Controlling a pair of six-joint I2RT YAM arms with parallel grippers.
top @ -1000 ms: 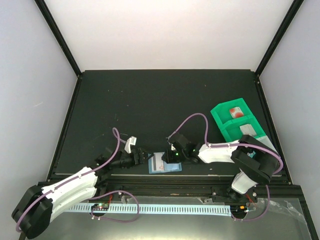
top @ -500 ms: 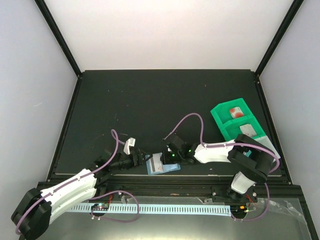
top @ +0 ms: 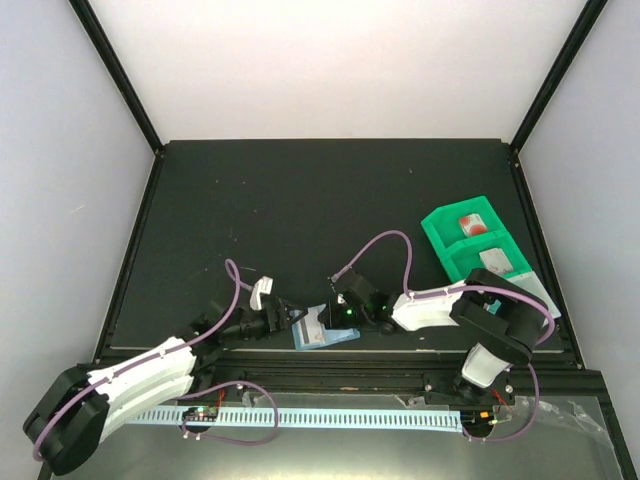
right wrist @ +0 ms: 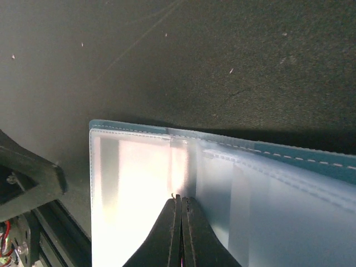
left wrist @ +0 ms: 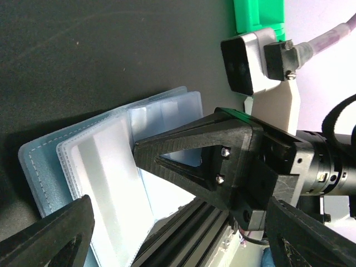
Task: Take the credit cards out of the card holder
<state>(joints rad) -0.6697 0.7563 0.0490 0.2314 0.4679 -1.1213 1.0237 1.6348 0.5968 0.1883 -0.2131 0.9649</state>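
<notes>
The light-blue card holder [top: 318, 333] lies open near the table's front edge, between my two grippers. Its clear sleeves [right wrist: 133, 183] glare white, but one holds a white card. My right gripper [right wrist: 179, 199] is shut, with its tips pressed together over the sleeves near the fold. My left gripper [left wrist: 178, 214] stands open at the holder's [left wrist: 100, 161] left side, with the right gripper's black fingers [left wrist: 206, 156] facing it. Two credit cards lie in the green tray [top: 440, 235]: a white one with a red blotch [top: 470, 224] and a pale grey one [top: 497, 260].
The green compartment tray stands at the right of the table and shows in the left wrist view [left wrist: 258, 16]. A black rail [top: 400, 355] runs along the front edge just below the holder. Black posts [top: 120, 70] frame the back corners.
The right gripper's jaws closed fully and it slid a little left over the holder. The holder shifted slightly left with it. The left gripper stayed open and barely moved.
</notes>
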